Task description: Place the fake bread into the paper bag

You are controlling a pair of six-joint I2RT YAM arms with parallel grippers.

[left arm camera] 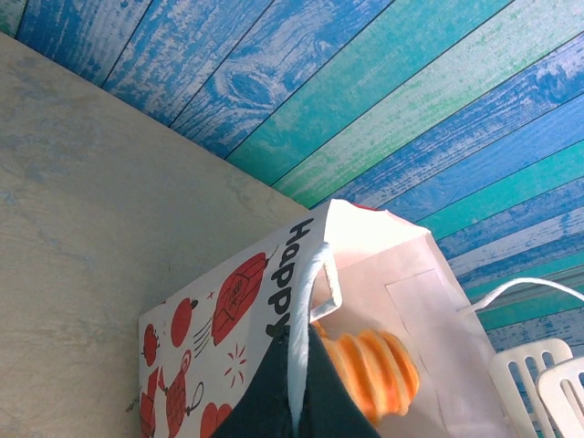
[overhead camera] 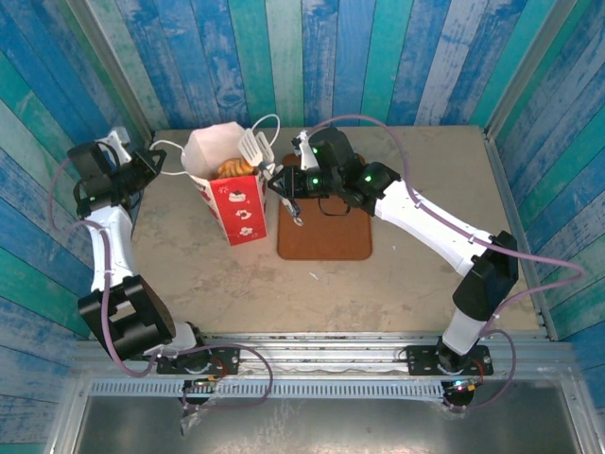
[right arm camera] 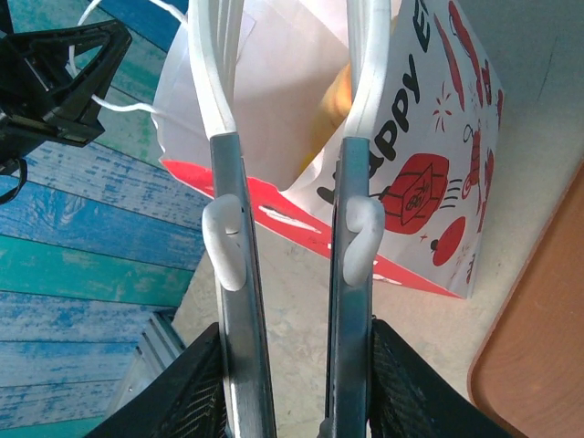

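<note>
The paper bag (overhead camera: 241,208) stands upright left of the table's middle, white above and red below. A glossy golden piece of fake bread (overhead camera: 234,168) lies inside it, ribbed and orange in the left wrist view (left arm camera: 374,370). My left gripper (overhead camera: 163,168) is at the bag's left side, its dark jaws (left arm camera: 297,351) shut on a thin white loop handle. My right gripper (overhead camera: 278,183) hovers just right of the bag's mouth. Its dark fingers stand apart with a pair of white slotted tongs between them, the bag (right arm camera: 438,137) and the bread (right arm camera: 339,91) just beyond.
A flat brown tray (overhead camera: 326,236) lies right of the bag, under the right arm; its corner (right arm camera: 538,356) shows in the right wrist view. Blue and green plank walls enclose the table on three sides.
</note>
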